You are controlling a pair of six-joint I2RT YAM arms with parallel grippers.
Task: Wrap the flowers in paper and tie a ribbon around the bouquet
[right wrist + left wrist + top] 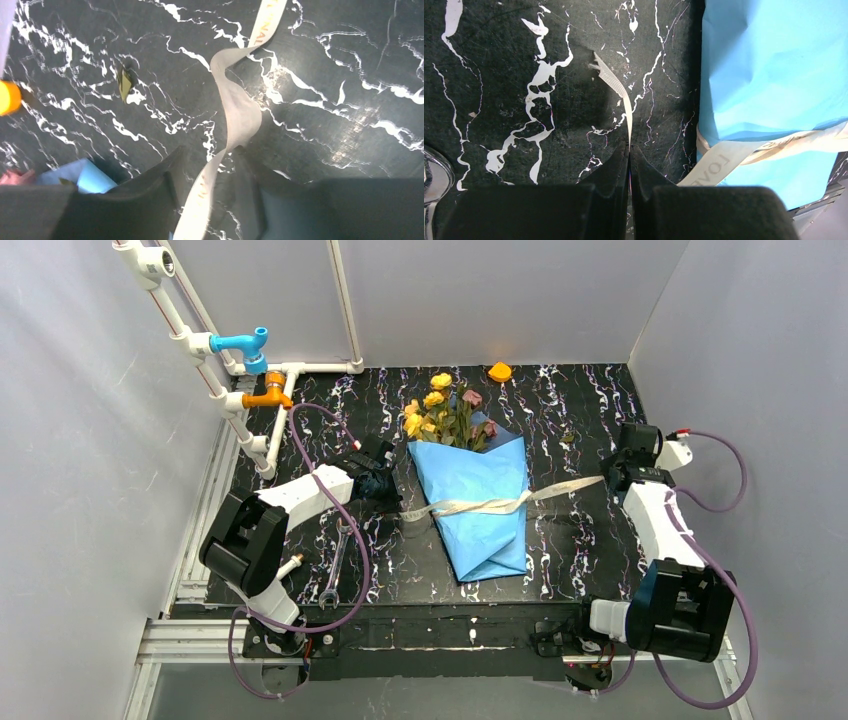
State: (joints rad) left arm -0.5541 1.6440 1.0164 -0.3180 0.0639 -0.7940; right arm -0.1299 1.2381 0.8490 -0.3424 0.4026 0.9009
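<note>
One ribbon [625,102] end in left gripper [630,148]

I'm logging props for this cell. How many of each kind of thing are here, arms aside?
Light blue paper bouquet of dried roses: 1
Beige fabric ribbon: 1
Metal wrench: 1
Small orange object by the back wall: 1
Plastic taps, one blue, one orange: 2
Total: 6

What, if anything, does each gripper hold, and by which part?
Left gripper pinches the ribbon near its end. Right gripper is open; the ribbon runs through it unclamped.
</note>
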